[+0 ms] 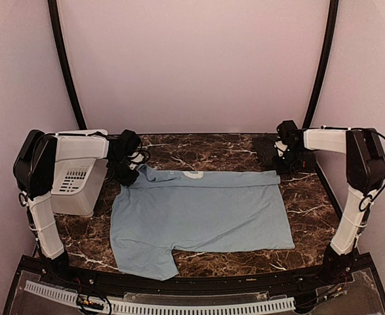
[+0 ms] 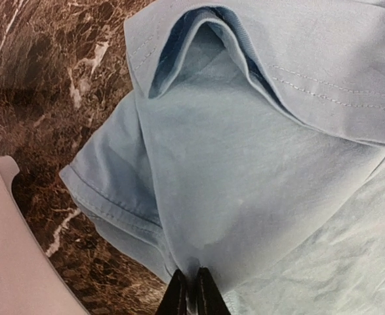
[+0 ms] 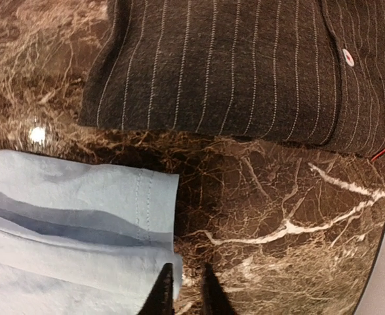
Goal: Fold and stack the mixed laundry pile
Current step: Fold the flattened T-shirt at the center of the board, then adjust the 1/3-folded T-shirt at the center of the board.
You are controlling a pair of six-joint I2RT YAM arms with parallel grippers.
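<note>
The light blue T-shirt (image 1: 199, 210) lies spread flat on the marble table (image 1: 310, 197), collar toward the left arm. One short sleeve extends from the near-left corner of the T-shirt toward the arm bases. The far edge of the T-shirt is doubled over into a narrow fold.

At the far-left corner of the T-shirt, the left gripper (image 2: 192, 292) is closed, with the fabric drawn to a peak between its fingertips. At the far-right corner of the T-shirt, the right gripper (image 3: 185, 289) stands with its jaws narrowly apart and holds nothing. One fingertip overlaps the hem.

The white bin (image 1: 74, 184) stands left of the T-shirt. The black pinstriped shirt (image 3: 231, 65) lies folded just beyond the far-right corner of the T-shirt, apart from it.
</note>
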